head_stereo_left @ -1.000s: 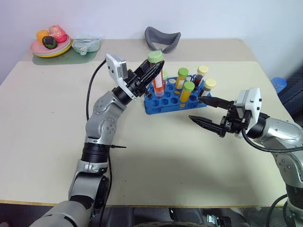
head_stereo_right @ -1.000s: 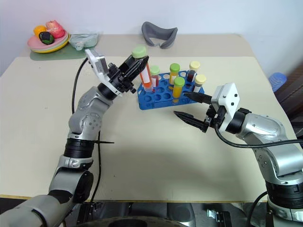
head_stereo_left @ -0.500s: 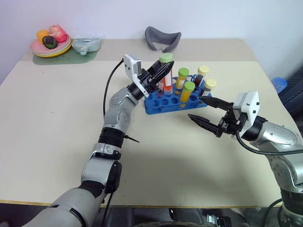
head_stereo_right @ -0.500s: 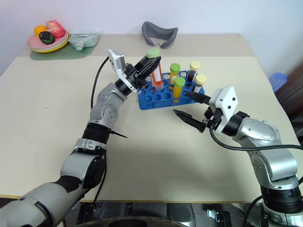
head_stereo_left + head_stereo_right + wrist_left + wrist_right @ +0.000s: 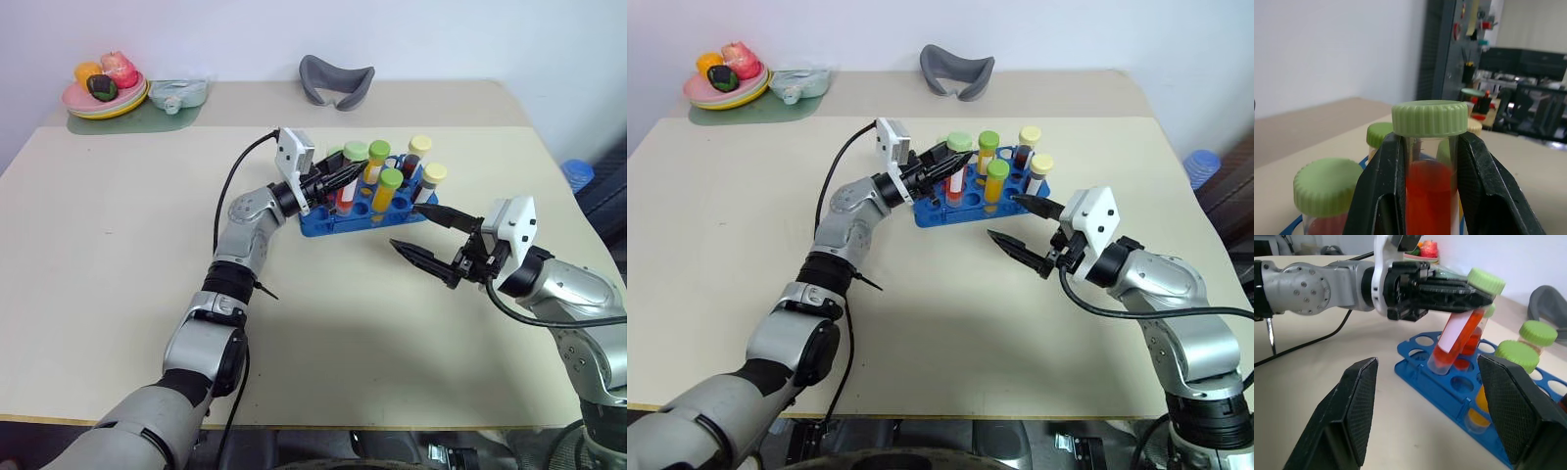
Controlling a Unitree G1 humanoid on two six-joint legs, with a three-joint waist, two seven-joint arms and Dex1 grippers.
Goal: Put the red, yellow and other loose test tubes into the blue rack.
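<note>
Holding a red tube (image 5: 1459,340) just under its green cap, the left gripper (image 5: 1469,296) pinches it tight, tilted over the blue rack (image 5: 1449,382). Its bottom end sits at a hole. If the tube stays tilted, it could catch on the rim or bump the other tubes (image 5: 389,189). The right gripper (image 5: 421,233) waits nearby, spread and empty.

A workshop or lab room: a beige tabletop (image 5: 118,245) against a white wall, with a dark tool board (image 5: 1449,54) and cluttered benches (image 5: 1528,107) behind.
</note>
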